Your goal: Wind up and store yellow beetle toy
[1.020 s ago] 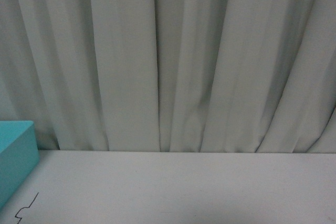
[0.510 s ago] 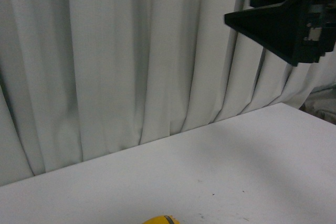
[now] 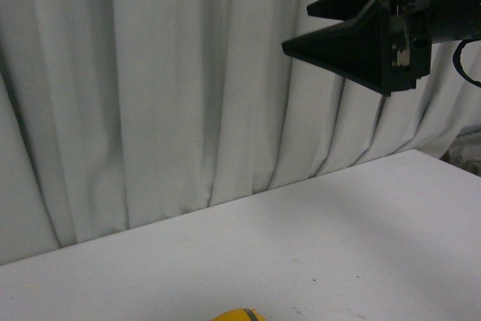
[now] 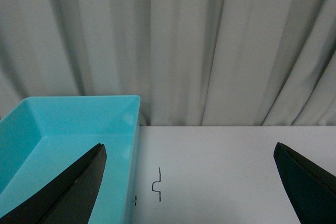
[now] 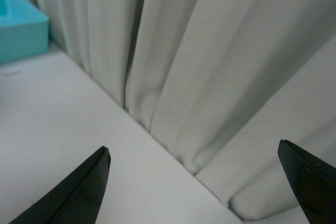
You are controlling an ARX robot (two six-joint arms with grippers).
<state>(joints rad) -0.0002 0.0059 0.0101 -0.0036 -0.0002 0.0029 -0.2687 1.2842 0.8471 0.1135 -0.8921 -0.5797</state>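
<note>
— Since half a second ago the right tool has pushed further into the front view at one o'clock, high above the tabletop.
— Is it carrying anything?
— No. Its jaws stand wide apart with only air between them. The left tool is spread just as wide and empty, looking over the teal bin.
— And the yellow beetle toy?
— Only its roof shows, at six o'clock on the front view's edge, apparently on the tabletop and well apart from the right tool.
— So how far along is the job?
— Barely begun, by the look of it. The toy is ungrasped, whether it is wound cannot be told, and the visible part of the bin holds nothing.
</note>
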